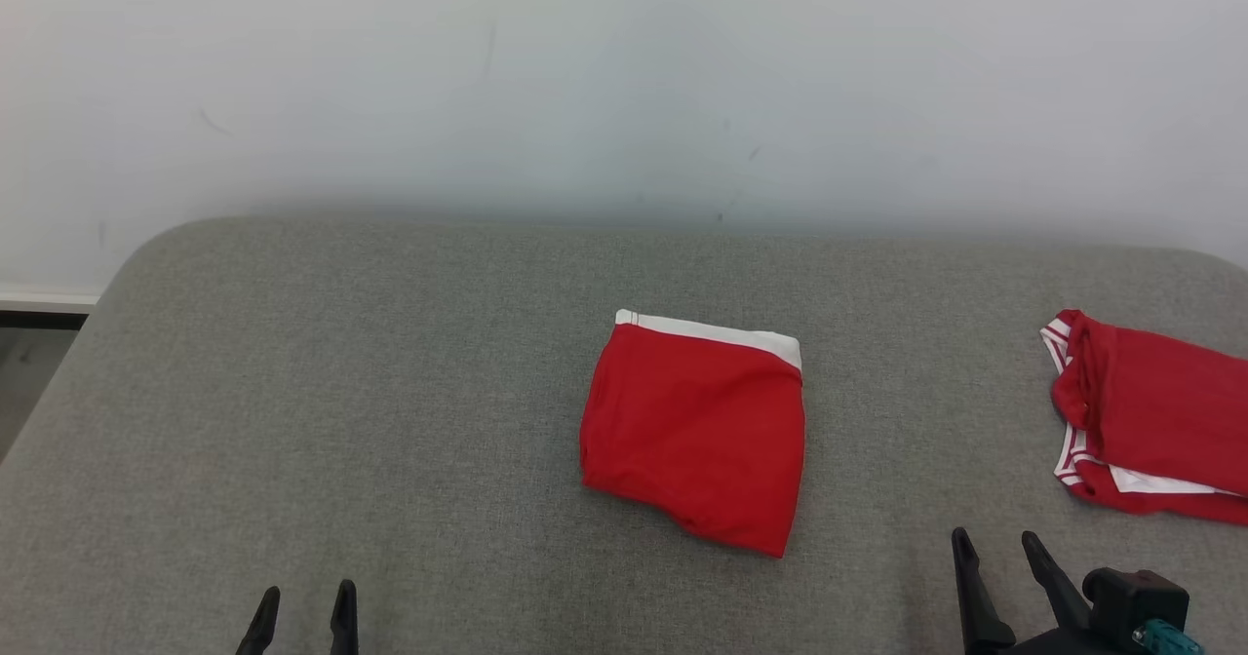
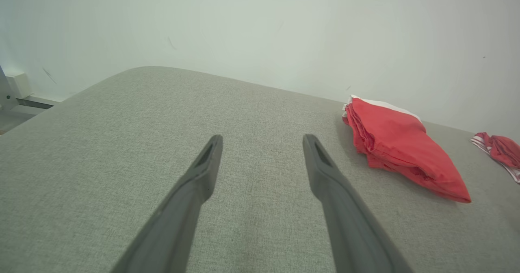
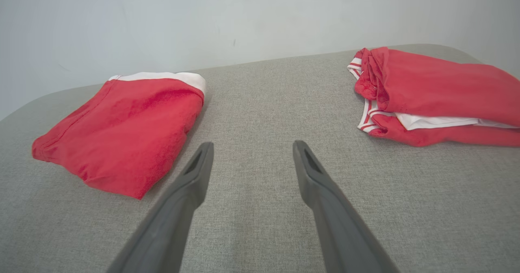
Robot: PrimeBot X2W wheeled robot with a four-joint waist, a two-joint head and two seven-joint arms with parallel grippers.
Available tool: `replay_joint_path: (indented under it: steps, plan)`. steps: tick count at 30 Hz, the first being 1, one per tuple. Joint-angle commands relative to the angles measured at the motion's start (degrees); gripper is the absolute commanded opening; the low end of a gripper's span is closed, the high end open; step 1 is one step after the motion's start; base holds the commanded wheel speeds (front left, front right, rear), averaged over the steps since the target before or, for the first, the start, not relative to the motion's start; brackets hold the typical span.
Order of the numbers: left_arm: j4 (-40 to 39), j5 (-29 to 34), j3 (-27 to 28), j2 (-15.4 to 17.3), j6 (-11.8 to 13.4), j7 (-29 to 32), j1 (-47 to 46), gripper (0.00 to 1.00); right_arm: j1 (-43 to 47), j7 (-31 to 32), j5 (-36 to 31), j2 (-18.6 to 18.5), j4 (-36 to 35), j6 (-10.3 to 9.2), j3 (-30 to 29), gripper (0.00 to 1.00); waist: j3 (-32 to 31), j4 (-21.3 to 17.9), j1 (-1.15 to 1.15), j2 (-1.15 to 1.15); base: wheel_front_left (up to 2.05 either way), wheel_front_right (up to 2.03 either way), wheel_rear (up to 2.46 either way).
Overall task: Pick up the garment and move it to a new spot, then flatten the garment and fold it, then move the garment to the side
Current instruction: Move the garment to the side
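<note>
From the head view, a grey fabric-covered bench (image 1: 390,392) with rounded far corners stands against a plain pale wall (image 1: 624,80) marked by a few faint scuffs. Past the bench's left corner there is a white skirting (image 1: 49,297) and a dark strip of floor (image 1: 29,372). The garment (image 1: 697,431) lies a little right of the bench's middle: a red piece folded into a compact square, its white band along the far edge. Well apart from it, at the bench's right edge, lies another red garment (image 1: 1160,411) with white striped trim, loosely folded and cut off by the frame. The left hand (image 1: 307,589) is at the near left and the right hand (image 1: 994,535) at the near right. Both have their fingers apart and hold nothing.

In the left wrist view, the left hand (image 2: 263,137) hangs over bare grey cloth with its two dark fingers spread wide. The garment (image 2: 398,143) sits off to its right, its stacked layers showing along the near fold, and the other red garment (image 2: 501,151) lies beyond it at the edge. The wall (image 2: 243,29) rises straight from the bench's far side.

In the right wrist view, the right hand (image 3: 252,144) is likewise spread and empty, and it points at the open stretch of bench (image 3: 260,102) between the two pieces. The garment (image 3: 126,131) is to the left, its near corner just beside the left finger but not touching it. The other red garment (image 3: 438,90) is to the right — white lining shows between its layers.
</note>
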Motion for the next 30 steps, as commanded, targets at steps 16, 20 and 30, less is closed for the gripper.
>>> replay_joint_path:
  steps: [16,20,30]
  plan:
    - [-0.3,1.8,-0.9,-0.4,-0.2,-0.1,-1.3,1.0,-8.8,33.3,0.7,-0.7,-6.7,0.01,4.3,1.0,2.0,0.0,0.0,0.0,0.0,0.0,0.0]
    - [-0.2,1.8,-2.3,-0.8,-0.4,0.0,-2.6,1.0,-15.0,42.4,-0.1,-0.3,-8.5,0.01,3.9,1.0,4.5,1.4,0.0,0.0,0.0,0.0,0.0]
    - [1.1,1.8,-5.0,-2.0,-1.2,-0.1,-7.3,1.0,-26.5,50.0,-4.0,0.1,-2.0,0.01,-0.3,1.0,12.6,6.3,0.0,0.0,0.0,0.0,0.0]
